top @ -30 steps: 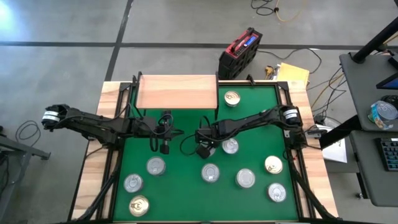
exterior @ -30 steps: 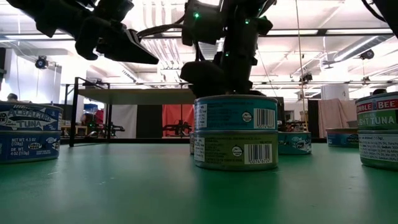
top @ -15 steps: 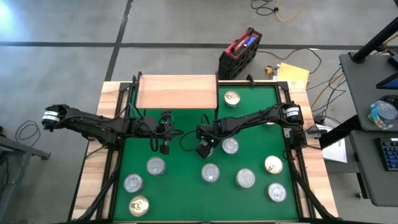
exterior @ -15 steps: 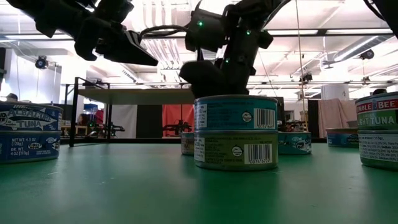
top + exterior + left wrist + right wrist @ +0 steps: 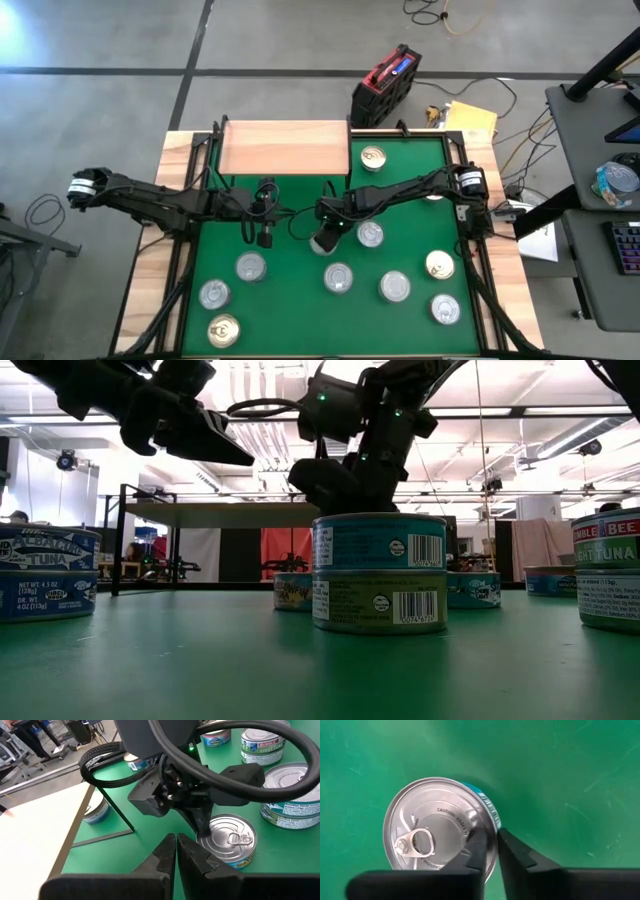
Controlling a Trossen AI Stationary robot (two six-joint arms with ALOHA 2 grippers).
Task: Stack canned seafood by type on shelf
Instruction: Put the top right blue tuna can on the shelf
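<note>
From the high view I see the green mat on a pale wooden tabletop over grey concrete floor, with the shelf at the mat's 11 o'clock corner, its long side running 9 to 3. One gold-topped tin sits at 3 o'clock of the shelf; other tins, such as a silver-topped tin, are scattered across the near half. The right gripper is at mat centre with a tin mostly hidden beneath it. The left gripper hangs at its 9 o'clock, fingers together, holding nothing.

In the low view a workshop with ceiling lights lies beyond; a two-tin stack blocks most of the right gripper.

The left wrist view shows the tin lying flat, lid up, the right gripper on its rim.

The right wrist view shows the right gripper's fingers nearly shut, pinching the tin's rim, pull-tab toward 8 o'clock.
</note>
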